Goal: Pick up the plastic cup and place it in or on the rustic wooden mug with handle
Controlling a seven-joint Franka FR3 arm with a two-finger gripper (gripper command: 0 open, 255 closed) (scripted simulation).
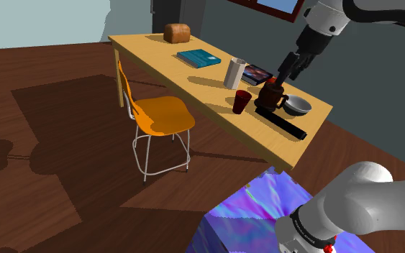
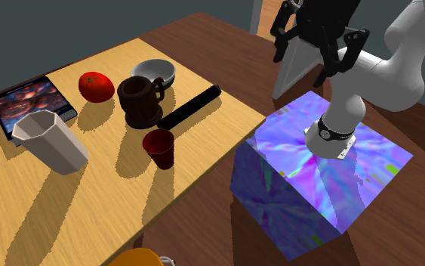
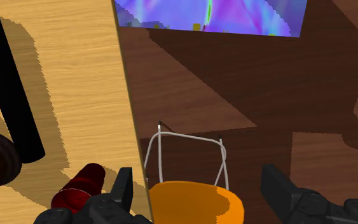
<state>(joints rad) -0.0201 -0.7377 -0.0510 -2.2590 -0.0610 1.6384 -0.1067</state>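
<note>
Dark red and upright, the cup point(image 1: 242, 101) point(image 2: 158, 148) is seen on the light wooden tabletop point(image 1: 157, 57) point(image 2: 112, 204), close to its long edge. It is set near the dark brown mug point(image 1: 271, 95) point(image 2: 140, 100) but apart from it, with bare wood between the two. A black bar point(image 1: 283, 123) point(image 2: 189, 106) is laid flat just beside the mug, one end pointing towards the cup. A white bowl point(image 1: 297, 106) point(image 2: 158, 72) and a red fruit point(image 2: 96, 86) are placed behind the mug. A pale faceted beaker point(image 1: 235, 72) point(image 2: 50, 140) and a tablet point(image 1: 257, 73) point(image 2: 31, 102) are found further along.

The fingers point(image 1: 287, 70) point(image 3: 121, 189) are spread wide and nothing is gripped by them. In the shoulder view they are held in the air above the mug, touching nothing. In the wrist view the cup point(image 3: 79, 188) is seen below, just outside one finger, while the orange chair seat point(image 3: 196, 200) point(image 1: 161, 115) is framed between the two. The purple-blue stand point(image 2: 316, 166) point(image 3: 209, 16) is set on the dark wooden floor point(image 2: 203, 227) beside the tabletop.
</note>
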